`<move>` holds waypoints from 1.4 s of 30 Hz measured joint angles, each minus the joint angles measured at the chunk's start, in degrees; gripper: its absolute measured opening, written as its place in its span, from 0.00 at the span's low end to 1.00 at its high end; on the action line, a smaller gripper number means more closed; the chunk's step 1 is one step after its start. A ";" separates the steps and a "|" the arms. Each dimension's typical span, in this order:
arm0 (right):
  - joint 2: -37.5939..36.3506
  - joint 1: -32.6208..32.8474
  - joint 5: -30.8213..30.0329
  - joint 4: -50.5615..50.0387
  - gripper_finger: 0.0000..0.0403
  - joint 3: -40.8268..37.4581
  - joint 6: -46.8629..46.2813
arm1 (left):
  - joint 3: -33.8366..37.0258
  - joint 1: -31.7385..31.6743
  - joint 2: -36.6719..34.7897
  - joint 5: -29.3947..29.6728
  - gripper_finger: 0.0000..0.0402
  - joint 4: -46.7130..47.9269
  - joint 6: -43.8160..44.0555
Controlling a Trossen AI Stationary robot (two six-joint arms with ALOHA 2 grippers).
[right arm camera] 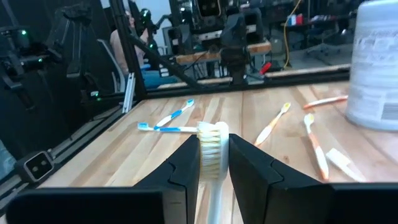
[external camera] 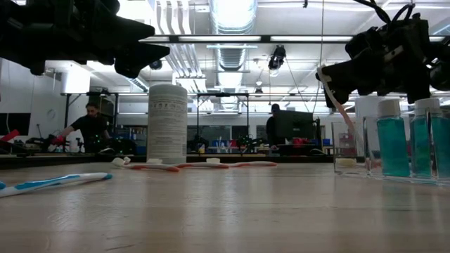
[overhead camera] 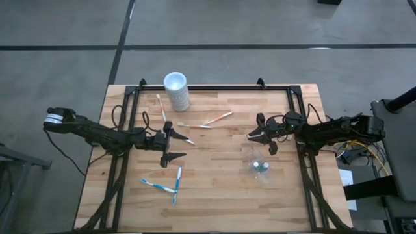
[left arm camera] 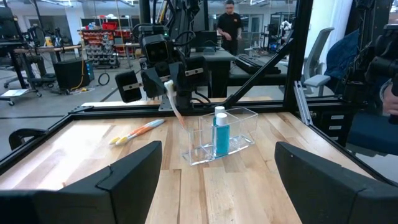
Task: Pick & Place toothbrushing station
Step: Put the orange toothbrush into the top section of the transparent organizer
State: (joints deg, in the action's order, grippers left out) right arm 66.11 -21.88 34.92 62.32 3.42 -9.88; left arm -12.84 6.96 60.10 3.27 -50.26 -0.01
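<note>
My right gripper (overhead camera: 259,139) hangs level above the table's right half, shut on an orange-and-white toothbrush (left arm camera: 177,107). Just beside it on the near side stands the clear plastic holder (overhead camera: 260,166), with blue bottles (external camera: 392,144) in it. My left gripper (overhead camera: 177,145) hangs open over the table's left half with nothing between its fingers. Orange-and-white toothbrushes (overhead camera: 214,119) lie flat at the far middle. Two blue-and-white ones (overhead camera: 168,184) lie near the front left. My right gripper pinches the toothbrush's bristle head (right arm camera: 212,147) between its two fingers, which reach in level from the table's right side. The handle (external camera: 342,112) hangs slanting below them, clear of the table. Its lower end is at the clear holder's edge; whether it is inside cannot be told.
A tall opaque white cup (overhead camera: 177,91) stands upright at the far left-middle, with toothbrushes on the table near it. A black frame (overhead camera: 214,87) runs along the table's far edge and sides. Bare wood lies between the two grippers.
</note>
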 joint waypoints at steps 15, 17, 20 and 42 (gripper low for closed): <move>0.00 -0.01 -0.57 2.26 0.22 0.00 1.01 | 0.00 0.00 -0.01 0.00 0.79 -0.02 0.01; 0.00 0.00 -0.57 2.23 0.24 0.00 0.97 | 0.00 0.01 0.00 0.01 0.79 -0.01 0.01; 0.00 0.00 -0.57 2.17 0.28 0.00 0.91 | 0.00 0.00 -0.01 0.01 0.79 -0.01 0.01; -0.46 -1.14 -15.15 -1.89 0.30 0.05 -8.80 | 0.00 0.02 0.00 0.00 0.79 0.00 0.00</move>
State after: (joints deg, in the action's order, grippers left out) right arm 65.65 -23.03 19.77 60.43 3.47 -18.69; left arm -12.84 6.98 60.09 3.27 -50.26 -0.01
